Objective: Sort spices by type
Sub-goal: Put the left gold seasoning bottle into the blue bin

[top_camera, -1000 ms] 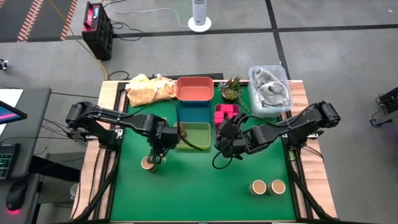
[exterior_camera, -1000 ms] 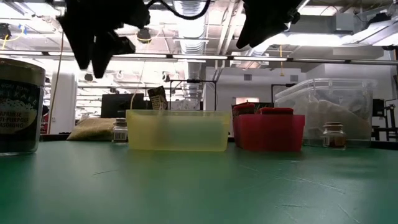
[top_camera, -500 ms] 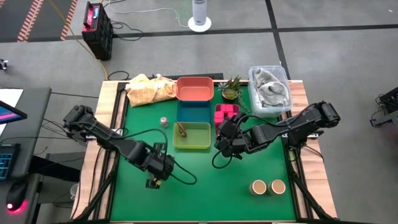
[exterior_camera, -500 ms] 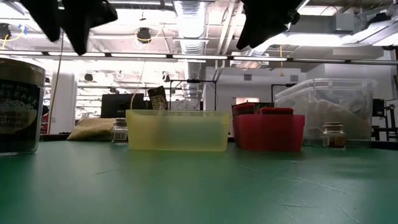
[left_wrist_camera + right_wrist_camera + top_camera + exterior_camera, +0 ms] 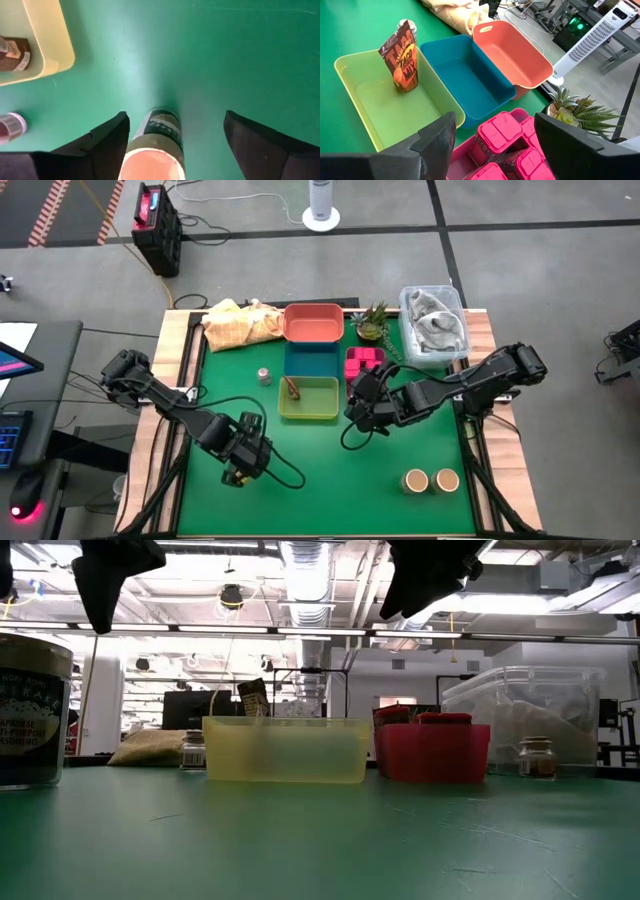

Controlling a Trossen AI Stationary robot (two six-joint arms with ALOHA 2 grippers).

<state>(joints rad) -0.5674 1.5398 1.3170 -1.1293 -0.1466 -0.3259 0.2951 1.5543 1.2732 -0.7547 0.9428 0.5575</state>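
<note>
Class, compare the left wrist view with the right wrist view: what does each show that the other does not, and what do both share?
Only the left wrist view: a tan-topped jar standing on the mat between the open left gripper fingers, and a tiny jar. Only the right wrist view: the blue tray, orange tray, pink boxes, plant, fan and right gripper. Both: the yellow-green tray with its brown packet.

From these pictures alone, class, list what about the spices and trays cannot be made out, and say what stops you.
- Tan-topped jar under the left gripper: label seen steeply and partly hidden by the lid in the left wrist view.
- Green tray in the low view: its wall hides the lower part of the taco mix packet.
- Small jar in the high view: contents too small.
- Pink boxes: partly behind the right gripper's fingers.
</note>
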